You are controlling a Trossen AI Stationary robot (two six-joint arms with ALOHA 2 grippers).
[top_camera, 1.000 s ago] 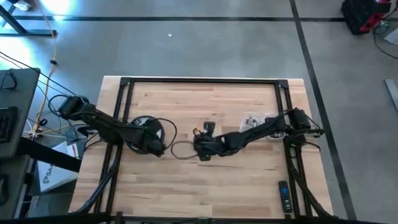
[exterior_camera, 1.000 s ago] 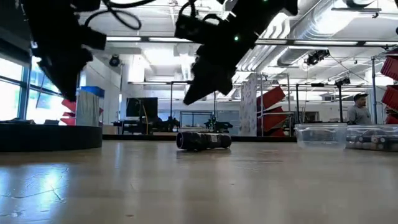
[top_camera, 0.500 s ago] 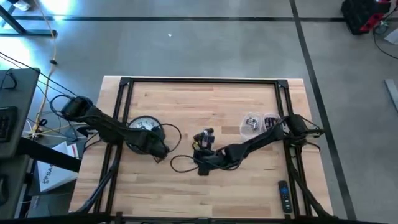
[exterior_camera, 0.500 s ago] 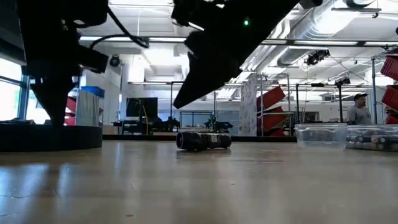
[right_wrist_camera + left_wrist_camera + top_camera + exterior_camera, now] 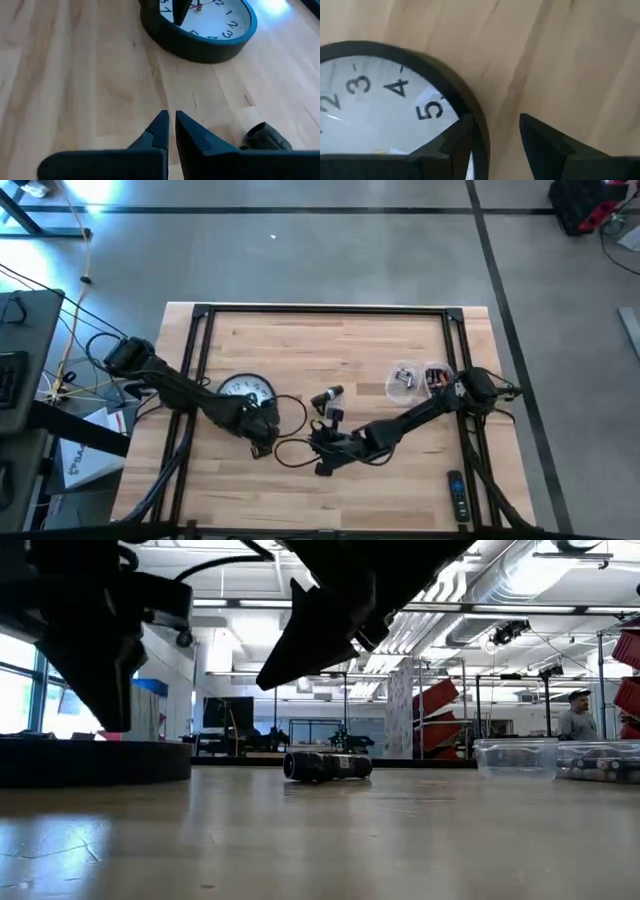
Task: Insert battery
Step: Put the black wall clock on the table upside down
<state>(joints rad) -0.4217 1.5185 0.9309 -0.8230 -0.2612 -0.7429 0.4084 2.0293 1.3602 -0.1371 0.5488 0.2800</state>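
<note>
A round wall clock (image 5: pixel 243 389) with a black rim lies face up on the table's left half. My left gripper (image 5: pixel 495 120) is open at the clock's near right edge (image 5: pixel 264 430), one finger over the dial and one outside the rim. My right gripper (image 5: pixel 171 114) hangs shut and holding nothing above bare wood (image 5: pixel 320 464), near the table's middle. A small dark cylinder (image 5: pixel 328 395) lies just beyond the right gripper, on its far side. I cannot make out a battery. My left gripper stands astride the clock's rim (image 5: pixel 481 131) by the numeral 5, coming from above and slanting. One finger (image 5: pixel 454 145) lies against the rim's inner side over the dial. The other finger (image 5: pixel 545 142) is clear of the rim, over wood. The clock rests flat on the table.
Two clear tubs (image 5: pixel 405 377) (image 5: pixel 436 375) with small items stand at the right. A remote control (image 5: pixel 456 496) lies near the front right corner. Loose cables (image 5: pixel 290 442) trail between the grippers. Bare wood stretches along the far and near sides.
Both grippers have moved toward the table's near edge, the left one also a little to the right, so more of the clock's dial shows. In the low view the clock's edge has shifted slightly to the right.
</note>
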